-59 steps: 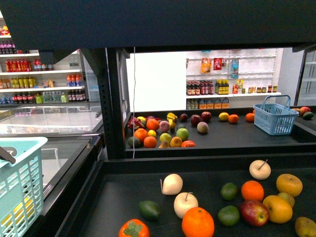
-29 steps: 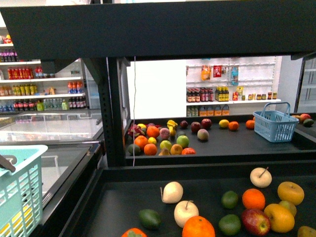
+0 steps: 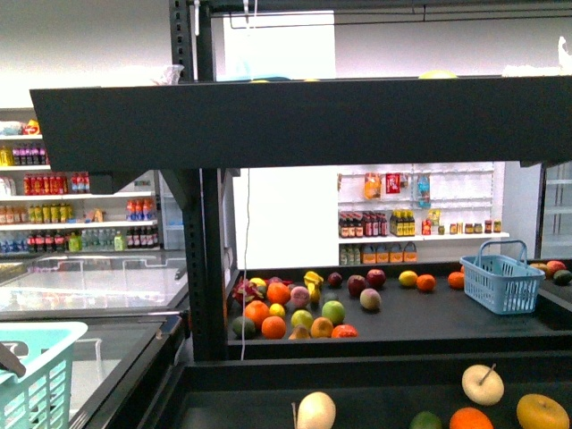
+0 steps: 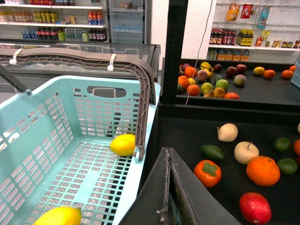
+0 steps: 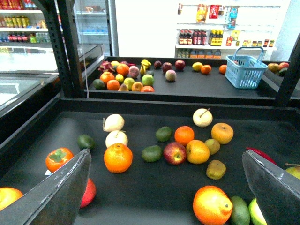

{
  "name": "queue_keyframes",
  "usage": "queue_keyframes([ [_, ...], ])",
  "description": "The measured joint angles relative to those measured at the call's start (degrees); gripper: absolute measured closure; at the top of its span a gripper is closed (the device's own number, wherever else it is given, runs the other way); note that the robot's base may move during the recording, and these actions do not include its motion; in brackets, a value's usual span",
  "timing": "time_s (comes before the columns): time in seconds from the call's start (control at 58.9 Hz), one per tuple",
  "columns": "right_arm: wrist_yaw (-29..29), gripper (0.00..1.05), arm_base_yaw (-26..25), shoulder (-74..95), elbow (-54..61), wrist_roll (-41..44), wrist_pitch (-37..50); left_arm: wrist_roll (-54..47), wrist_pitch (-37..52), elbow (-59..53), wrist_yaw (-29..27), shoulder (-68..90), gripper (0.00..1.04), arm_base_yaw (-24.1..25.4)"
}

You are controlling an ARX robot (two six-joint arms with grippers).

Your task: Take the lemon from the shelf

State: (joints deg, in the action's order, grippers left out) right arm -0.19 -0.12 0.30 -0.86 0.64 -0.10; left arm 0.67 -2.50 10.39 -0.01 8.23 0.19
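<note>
Toward the back edge of the shelf's (image 3: 268, 125) far tray, beside an orange (image 3: 426, 282), lies what I take for the lemon (image 3: 407, 278): small, bright yellow, oval, smooth. My right gripper (image 5: 166, 154) hangs spread wide over the near tray, I judge ready to grasp. The left gripper (image 4: 168, 187) is pressed closed and empty beside the basket (image 4: 56, 117), out of the way.

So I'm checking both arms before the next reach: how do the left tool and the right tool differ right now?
The left tool has its fingers pressed together, while the right tool has its fingers spread wide apart. The left tool sits beside the teal basket, which holds a lemon; the right tool hangs over the black shelf tray of loose fruit. Both are empty.
</note>
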Motion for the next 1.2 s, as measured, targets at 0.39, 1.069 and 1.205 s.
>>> queue_keyframes([
  [0.39,0.0,0.07,0.0,0.0,0.0,0.0,0.0,0.0,1.6,-5.5,0.0,-3.9,1.02,0.0],
  [1.069,0.0,0.07,0.0,0.0,0.0,0.0,0.0,0.0,2.2,-9.6,0.0,-7.9,0.96,0.0],
  [1.205,0.0,0.07,0.0,0.0,0.0,0.0,0.0,0.0,2.2,-9.6,0.0,-7.9,0.71,0.0],
])
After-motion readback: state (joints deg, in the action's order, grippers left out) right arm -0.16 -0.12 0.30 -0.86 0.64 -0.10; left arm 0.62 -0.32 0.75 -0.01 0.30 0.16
